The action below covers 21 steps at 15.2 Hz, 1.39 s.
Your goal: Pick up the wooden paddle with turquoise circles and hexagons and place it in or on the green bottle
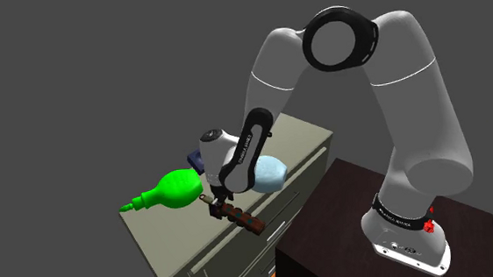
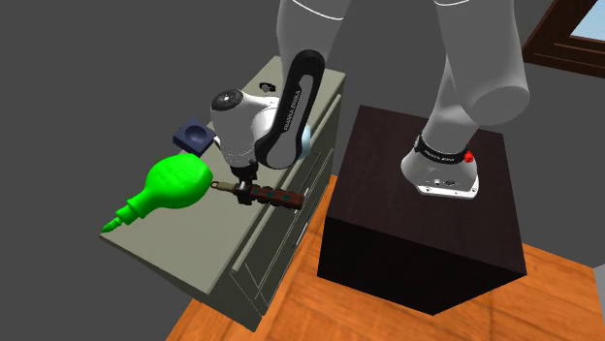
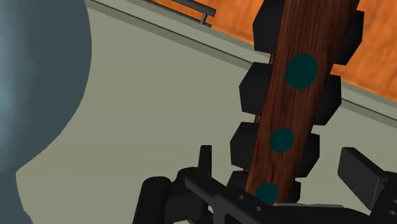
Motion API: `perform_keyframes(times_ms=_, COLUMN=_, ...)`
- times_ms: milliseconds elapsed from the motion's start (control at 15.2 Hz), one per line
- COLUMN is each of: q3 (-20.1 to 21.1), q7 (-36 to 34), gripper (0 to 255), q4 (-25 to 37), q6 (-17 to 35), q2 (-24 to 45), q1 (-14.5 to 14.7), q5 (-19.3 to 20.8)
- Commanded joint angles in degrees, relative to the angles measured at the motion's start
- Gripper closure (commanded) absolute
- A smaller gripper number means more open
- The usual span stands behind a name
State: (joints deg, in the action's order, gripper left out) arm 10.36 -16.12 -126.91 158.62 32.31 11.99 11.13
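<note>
Since the paddle belonged on the green bottle, the gripper sat at its bottle-side end (pinching or not, unclear).

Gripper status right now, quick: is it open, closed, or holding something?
Gripper: set at one end of the wooden paddle; open or closed cannot be told.
</note>
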Motion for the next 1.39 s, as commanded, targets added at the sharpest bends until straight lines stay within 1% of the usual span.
perform_keyframes(times_ms=0, q3=-0.1, q7=0.0, gripper=0, q4=0.2, q6=0.1, q2=0.2, q1=0.1, q5=0.1)
perform_keyframes(times_ms=330, q3=-0.1, q7=0.0, gripper=0, q4=0.2, q6=0.1, q2=0.2, q1=0.1, q5=0.1)
perform_keyframes(times_ms=396, q3=-0.1, q7=0.0, gripper=255, q4=0.2, q6=0.1, q2=0.2, q1=0.1, q5=0.1)
perform_keyframes(times_ms=990, q3=-0.1, q7=0.0, gripper=255, q4=0.2, q6=0.1, q2=0.2, q1=0.1, q5=0.1)
perform_keyframes(times_ms=1320, q3=1.3, q7=0.7, gripper=255, q4=-1.0, q6=-2.6, q2=-3.6, q1=-1.0, q5=-1.1)
